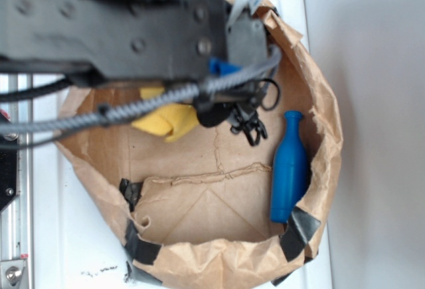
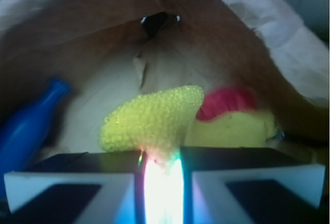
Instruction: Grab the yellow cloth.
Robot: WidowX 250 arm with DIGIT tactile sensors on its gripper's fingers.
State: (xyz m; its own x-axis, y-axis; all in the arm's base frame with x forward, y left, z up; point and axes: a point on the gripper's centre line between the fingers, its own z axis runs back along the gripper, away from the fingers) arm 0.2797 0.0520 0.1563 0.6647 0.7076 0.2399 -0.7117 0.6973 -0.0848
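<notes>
The arm hides much of the fuzzy yellow cloth (image 2: 154,121); the gripper (image 2: 161,175) is clamped on its bunched fold.

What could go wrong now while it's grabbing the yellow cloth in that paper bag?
1. The tool seems to pinch only a thin edge of the cloth; the fold might slip out on lifting.
2. A red thing lies against the cloth and could get dragged along.
3. The paper bag has torn, taped walls close around the arm; a careless lift might snag them or nudge the bottle.
</notes>
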